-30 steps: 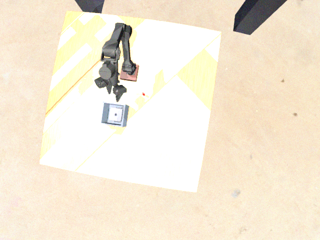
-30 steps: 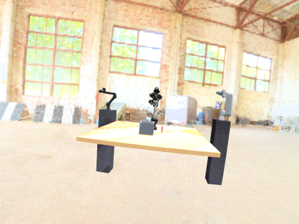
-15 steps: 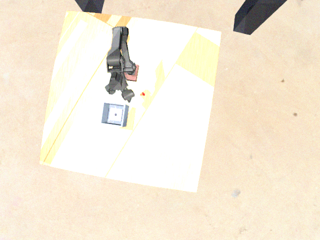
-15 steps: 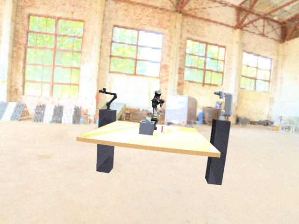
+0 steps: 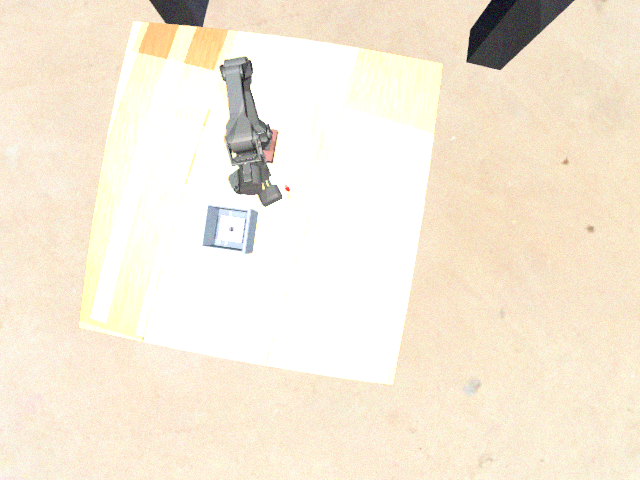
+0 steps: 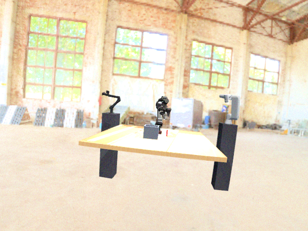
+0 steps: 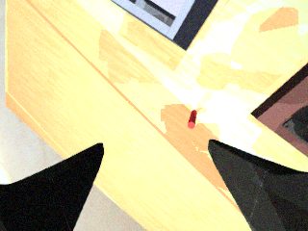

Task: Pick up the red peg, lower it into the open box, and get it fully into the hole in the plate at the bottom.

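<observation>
Box [image 5: 250, 230] [image 6: 150, 132] [image 7: 178, 38], grey and open-topped, sits on the tabletop [image 5: 341, 258] [image 6: 188, 146] [image 7: 72, 96]; inside, at its bottom, lies a pale plate [image 5: 224, 236] with a small dark hole, no peg in it. The red peg [image 5: 287, 188] [image 6: 166, 133] [image 7: 192, 119], slim and plain, stands upright on the tabletop, well apart from the box. Above the tabletop, near the peg, the claw [image 5: 256, 193] [image 6: 166, 116] [image 7: 156, 145] is spread nearly as wide as it goes, with nothing between its fingers.

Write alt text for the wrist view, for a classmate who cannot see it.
An open black claw hangs above a wooden table, holding nothing; beyond its fingertips a small red peg stands upright. A grey box's corner shows at the top.
</observation>
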`<control>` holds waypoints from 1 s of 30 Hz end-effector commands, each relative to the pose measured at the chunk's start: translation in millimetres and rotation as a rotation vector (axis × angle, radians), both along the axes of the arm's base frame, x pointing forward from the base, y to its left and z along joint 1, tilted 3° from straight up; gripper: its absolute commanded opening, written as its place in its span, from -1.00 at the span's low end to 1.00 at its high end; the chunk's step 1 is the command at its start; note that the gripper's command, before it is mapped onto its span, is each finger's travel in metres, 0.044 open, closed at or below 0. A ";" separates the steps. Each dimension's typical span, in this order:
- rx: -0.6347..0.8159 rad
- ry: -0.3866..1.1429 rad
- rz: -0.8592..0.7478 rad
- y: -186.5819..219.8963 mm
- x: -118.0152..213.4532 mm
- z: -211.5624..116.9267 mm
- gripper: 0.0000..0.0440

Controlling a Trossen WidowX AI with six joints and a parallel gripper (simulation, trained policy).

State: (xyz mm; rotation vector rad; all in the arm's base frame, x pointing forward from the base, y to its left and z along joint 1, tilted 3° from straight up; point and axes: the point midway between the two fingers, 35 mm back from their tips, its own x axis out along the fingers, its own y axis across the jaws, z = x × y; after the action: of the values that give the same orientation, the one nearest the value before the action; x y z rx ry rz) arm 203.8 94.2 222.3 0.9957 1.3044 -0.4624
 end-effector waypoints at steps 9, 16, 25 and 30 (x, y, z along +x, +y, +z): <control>-0.002 0.240 -0.104 20.7 -25.1 -41.7 1.00; -0.038 0.333 -0.163 28.0 -36.8 -64.1 1.00; -0.100 0.396 -0.207 30.9 -46.5 -91.2 1.00; -0.129 0.413 -0.223 30.0 -48.7 -108.7 1.00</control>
State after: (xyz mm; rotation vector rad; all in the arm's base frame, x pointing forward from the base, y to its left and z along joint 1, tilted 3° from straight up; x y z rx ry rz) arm 157.2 126.1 125.2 0.9871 1.5179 -0.9179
